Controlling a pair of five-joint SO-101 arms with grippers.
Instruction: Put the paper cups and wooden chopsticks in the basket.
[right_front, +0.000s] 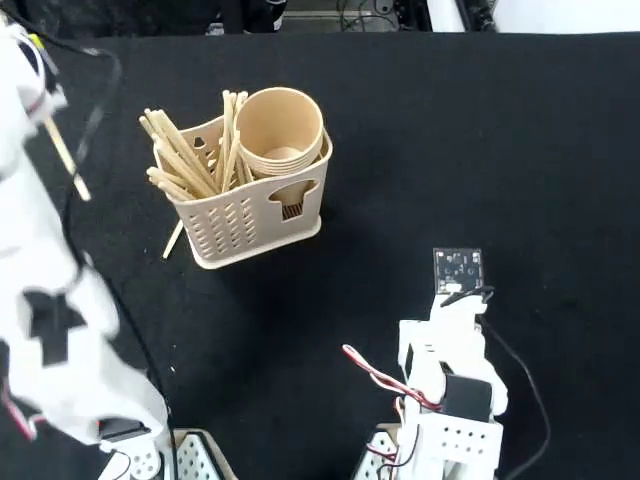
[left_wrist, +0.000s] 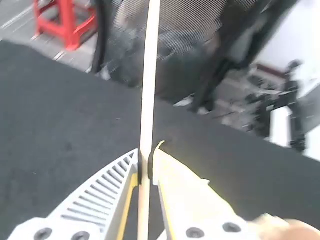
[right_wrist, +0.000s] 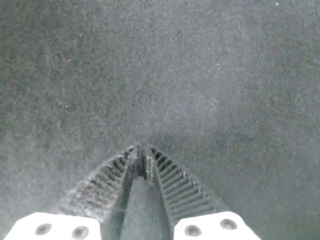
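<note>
A cream slotted basket (right_front: 245, 215) stands on the black table, left of centre. Stacked paper cups (right_front: 280, 128) sit in its right side and several wooden chopsticks (right_front: 185, 155) lean out of its left side. One more chopstick (right_front: 174, 239) lies on the table against the basket's left corner. My left gripper (left_wrist: 145, 160) is shut on a single wooden chopstick (left_wrist: 149, 75), raised at the far left of the table, where the stick (right_front: 66, 155) shows beside the white arm. My right gripper (right_wrist: 142, 155) is shut on nothing, low over the mat at the front right.
The right arm (right_front: 450, 380) rests folded near the front edge. The left arm (right_front: 50, 320) fills the left edge. Beyond the table's far edge stand a red stool (left_wrist: 65, 20) and dark chair legs. Open black mat lies right of the basket.
</note>
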